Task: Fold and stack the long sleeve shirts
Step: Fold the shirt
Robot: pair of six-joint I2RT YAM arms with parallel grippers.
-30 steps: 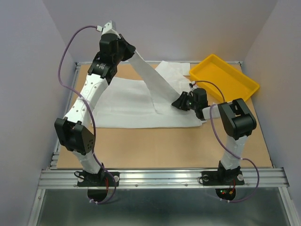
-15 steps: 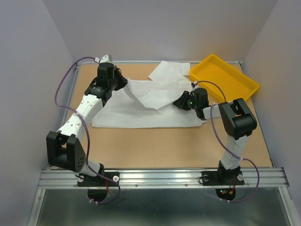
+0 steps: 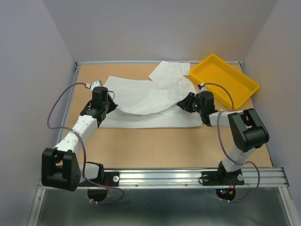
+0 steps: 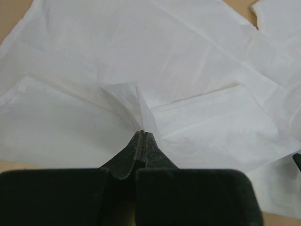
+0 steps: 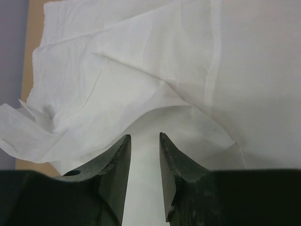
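A white long sleeve shirt point(image 3: 150, 101) lies spread across the middle of the table, with a sleeve folded over its body. My left gripper point(image 3: 109, 100) is low at the shirt's left edge. In the left wrist view it point(image 4: 142, 133) is shut on a pinched peak of the shirt's fabric point(image 4: 141, 106). My right gripper point(image 3: 185, 103) is at the shirt's right side. In the right wrist view its jaws point(image 5: 144, 137) stand apart over the fabric point(image 5: 141, 84), and a fold of cloth lies under and between them.
A yellow tray point(image 3: 225, 80) stands at the back right, beside the right arm. More white cloth point(image 3: 170, 70) lies bunched at the back, next to the tray. Bare tabletop point(image 3: 155, 146) runs along the front, and walls close in the sides.
My left arm has come down from high at the back to the shirt's left edge, laying the stretched sleeve across the body. My right gripper has shifted slightly right.
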